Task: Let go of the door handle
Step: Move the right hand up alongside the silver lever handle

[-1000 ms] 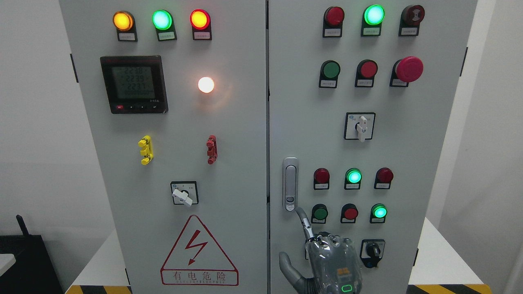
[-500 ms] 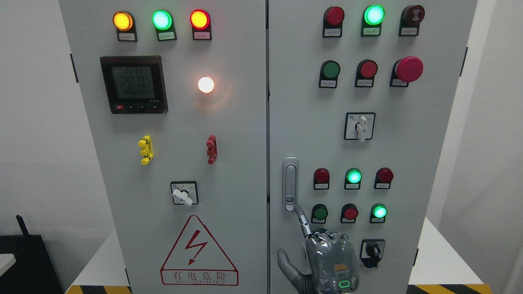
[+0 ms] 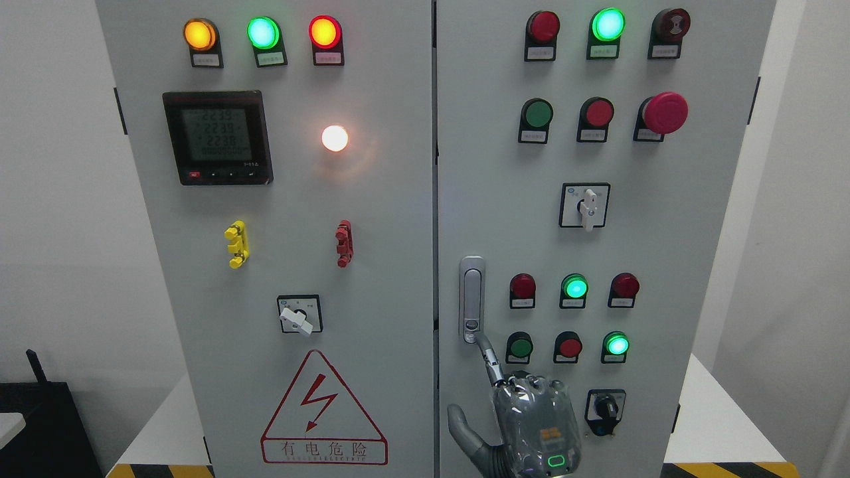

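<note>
Seemingly probing the latch, the right hand (image 3: 531, 425) is extending one finger, holding nothing, touching the door handle (image 3: 471, 299) directly above its fingers (image 3: 490, 358).

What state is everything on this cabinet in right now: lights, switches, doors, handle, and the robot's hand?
Doors: both shut.
Handle: flush in its mount, forefinger tip touching its lower end.
Right hand: one finger extended, thumb out, holding nothing.
Top left lamps: amber, green, red, all lit.
White lamp: lit.
Meter: on, digits showing.
Top right green lamp: lit.
Emergency stop: whether pressed, cannot tell.
White selector: pointing down.
</note>
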`<action>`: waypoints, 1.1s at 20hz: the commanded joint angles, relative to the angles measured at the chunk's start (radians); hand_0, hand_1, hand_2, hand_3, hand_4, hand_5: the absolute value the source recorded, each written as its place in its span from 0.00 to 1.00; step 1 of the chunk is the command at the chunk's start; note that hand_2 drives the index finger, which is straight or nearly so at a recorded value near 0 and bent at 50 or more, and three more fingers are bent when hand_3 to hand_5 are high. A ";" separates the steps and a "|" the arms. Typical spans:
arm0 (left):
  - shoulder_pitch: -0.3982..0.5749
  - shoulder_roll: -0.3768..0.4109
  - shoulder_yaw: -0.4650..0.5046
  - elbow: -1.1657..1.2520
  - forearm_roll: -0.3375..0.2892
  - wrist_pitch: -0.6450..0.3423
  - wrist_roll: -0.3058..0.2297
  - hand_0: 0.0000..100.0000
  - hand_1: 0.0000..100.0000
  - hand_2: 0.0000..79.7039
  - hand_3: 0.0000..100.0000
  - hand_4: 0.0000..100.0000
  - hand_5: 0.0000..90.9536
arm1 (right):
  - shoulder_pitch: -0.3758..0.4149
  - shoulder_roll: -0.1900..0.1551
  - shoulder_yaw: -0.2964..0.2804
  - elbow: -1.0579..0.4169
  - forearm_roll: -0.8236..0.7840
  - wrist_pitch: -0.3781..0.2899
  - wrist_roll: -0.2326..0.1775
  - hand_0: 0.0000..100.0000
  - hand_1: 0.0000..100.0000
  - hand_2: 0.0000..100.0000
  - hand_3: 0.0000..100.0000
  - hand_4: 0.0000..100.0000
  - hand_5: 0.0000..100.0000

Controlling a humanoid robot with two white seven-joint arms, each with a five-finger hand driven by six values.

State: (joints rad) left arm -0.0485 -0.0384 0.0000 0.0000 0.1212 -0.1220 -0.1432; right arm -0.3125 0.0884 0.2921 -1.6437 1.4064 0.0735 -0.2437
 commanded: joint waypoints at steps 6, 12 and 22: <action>-0.001 0.000 0.011 0.017 0.000 0.001 0.001 0.12 0.39 0.00 0.00 0.00 0.00 | -0.002 0.004 0.002 0.012 0.000 0.000 0.018 0.37 0.26 0.00 1.00 0.94 0.99; -0.001 0.000 0.011 0.017 0.000 0.001 0.001 0.12 0.39 0.00 0.00 0.00 0.00 | -0.002 0.004 0.001 0.016 0.000 0.000 0.018 0.37 0.26 0.00 1.00 0.94 0.99; -0.001 0.000 0.011 0.017 0.000 0.001 0.001 0.12 0.39 0.00 0.00 0.00 0.00 | 0.003 0.004 0.001 0.018 0.016 0.000 0.023 0.37 0.26 0.00 1.00 0.94 0.99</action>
State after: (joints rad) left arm -0.0488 -0.0381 0.0000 0.0000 0.1212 -0.1220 -0.1432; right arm -0.3134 0.0915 0.2933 -1.6304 1.4160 0.0735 -0.2236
